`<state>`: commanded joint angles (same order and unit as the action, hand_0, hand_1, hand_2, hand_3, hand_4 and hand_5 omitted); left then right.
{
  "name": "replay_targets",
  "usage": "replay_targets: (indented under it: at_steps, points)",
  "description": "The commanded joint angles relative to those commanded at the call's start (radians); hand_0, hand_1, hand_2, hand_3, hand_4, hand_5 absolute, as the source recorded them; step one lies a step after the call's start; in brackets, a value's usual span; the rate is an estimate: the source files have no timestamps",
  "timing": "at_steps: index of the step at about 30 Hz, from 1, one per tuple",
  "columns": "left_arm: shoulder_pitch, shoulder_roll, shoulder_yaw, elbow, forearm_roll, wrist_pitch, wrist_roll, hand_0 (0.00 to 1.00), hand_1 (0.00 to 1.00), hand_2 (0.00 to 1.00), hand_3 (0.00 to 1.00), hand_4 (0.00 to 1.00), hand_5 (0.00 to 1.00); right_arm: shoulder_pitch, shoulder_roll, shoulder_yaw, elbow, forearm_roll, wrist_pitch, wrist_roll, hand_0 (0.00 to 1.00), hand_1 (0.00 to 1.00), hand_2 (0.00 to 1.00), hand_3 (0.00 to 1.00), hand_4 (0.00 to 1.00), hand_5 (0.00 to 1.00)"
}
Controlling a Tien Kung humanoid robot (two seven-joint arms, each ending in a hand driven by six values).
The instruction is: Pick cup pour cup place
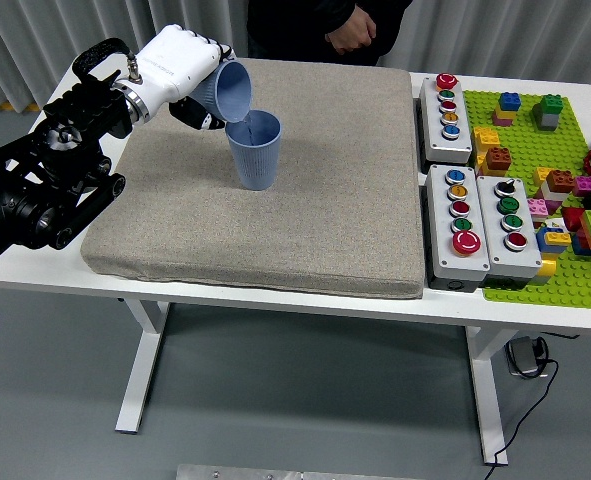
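Blue held cup (231, 91) tipped steeply, mouth over the rim of the upright blue cup (254, 149) standing on the grey mat (315, 190), white left hand (178, 69) fingers wrapped around the held cup, person's hand (354, 32) beyond the mat's far edge.

High head view, facing down over table (275, 292)

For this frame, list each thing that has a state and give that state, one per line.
Left hand: shut on the tilted cup, raised over the mat.
Tilted cup: held, tipped with its mouth over the standing cup.
Standing cup: upright on the mat, open top.
Mat: flat on the table.
Person's hand: at the far edge, holding nothing.
Right hand: not in view.
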<state>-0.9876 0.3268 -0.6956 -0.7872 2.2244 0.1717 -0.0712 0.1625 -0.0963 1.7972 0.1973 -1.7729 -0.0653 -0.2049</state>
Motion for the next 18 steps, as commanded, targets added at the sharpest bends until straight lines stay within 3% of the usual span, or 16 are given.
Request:
replay_targets:
  at_steps: [18]
  points:
    - [-0.042,0.011,0.086,-0.001,0.045,-0.010,0.032,0.439,0.516,0.540,0.542,0.837,0.036,0.001,-0.002,-0.002,0.000,0.004,0.000,-0.001,0.700,0.711,0.694,0.648,0.128,0.338]
